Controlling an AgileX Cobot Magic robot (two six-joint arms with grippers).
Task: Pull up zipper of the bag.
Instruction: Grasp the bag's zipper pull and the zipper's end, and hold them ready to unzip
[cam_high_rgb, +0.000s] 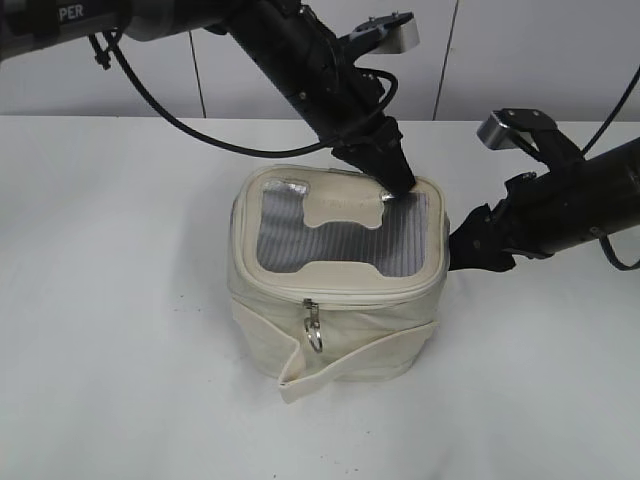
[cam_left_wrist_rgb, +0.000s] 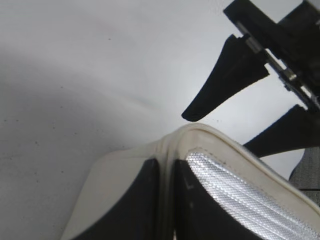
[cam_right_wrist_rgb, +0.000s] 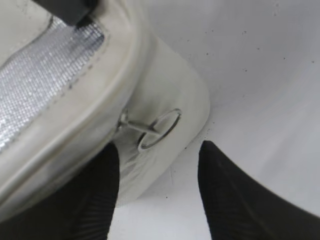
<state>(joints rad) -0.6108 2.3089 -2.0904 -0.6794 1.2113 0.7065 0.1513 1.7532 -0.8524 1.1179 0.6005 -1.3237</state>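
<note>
I have the white table (cam_high_rgb: 110, 300) filling the exterior view, with the bag (cam_high_rgb: 337, 285) standing upright near its middle, lid up and loose strap (cam_high_rgb: 340, 365) hanging across the front. The left gripper (cam_high_rgb: 398, 178) comes down from the upper left and presses on the lid at the far right part, on the grey mesh beside the rim. In the left wrist view its fingers (cam_left_wrist_rgb: 145, 200) sit close side by side on either side of the lid's corner rim, so I read them as pinched on that edge, though that view is cramped and I cannot be sure. The right gripper (cam_high_rgb: 463, 243) hangs at the bag's right side, level with the lid rim. In its wrist view the jaws stand apart, released, and the zipper (cam_right_wrist_rgb: 150, 129) lies between them: the silver pull with its round wire ring sticks out from the track, touching neither finger. A second pull (cam_high_rgb: 313, 325) hangs on the front face.
</note>
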